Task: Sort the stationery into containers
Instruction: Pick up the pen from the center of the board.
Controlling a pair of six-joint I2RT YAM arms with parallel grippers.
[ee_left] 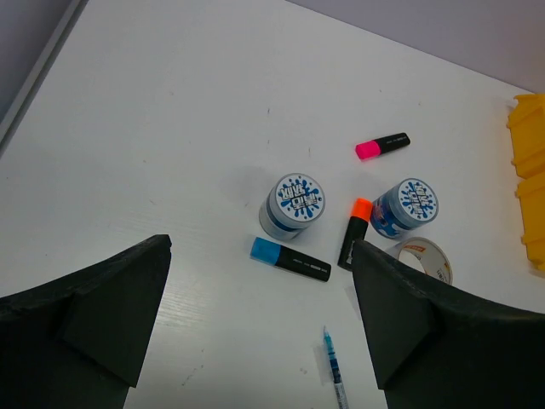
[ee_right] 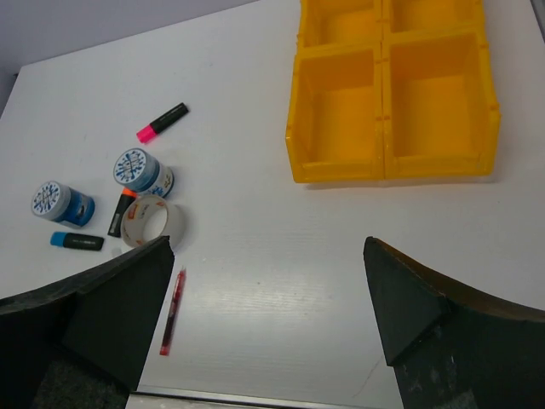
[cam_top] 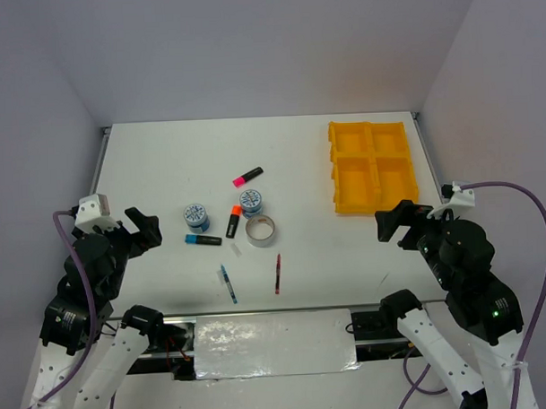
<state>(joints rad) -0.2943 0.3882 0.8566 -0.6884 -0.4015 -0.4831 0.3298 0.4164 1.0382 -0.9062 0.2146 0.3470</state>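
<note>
My left pincer [cam_top: 141, 229] and right pincer [cam_top: 399, 223] stand spread, pinching nothing; the tape ring [cam_top: 261, 228] lies between them, the yellow tray [cam_top: 372, 154] far right.

Left wrist view: yellow tray [ee_left: 530, 183] cut off at right edge; silver tape ring [ee_left: 423, 254] partly hidden behind a finger [ee_left: 443, 332] of left pincer [ee_left: 262, 245]; blue pen [ee_left: 334, 371] cropped at bottom. Right wrist view: tray's far compartments [ee_right: 349, 21] clipped at top.

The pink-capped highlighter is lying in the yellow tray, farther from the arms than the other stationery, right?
No. The pink-capped highlighter lies on the table, not in the yellow tray; it is farther from the arms than the other stationery. The top external view shows this.
</note>
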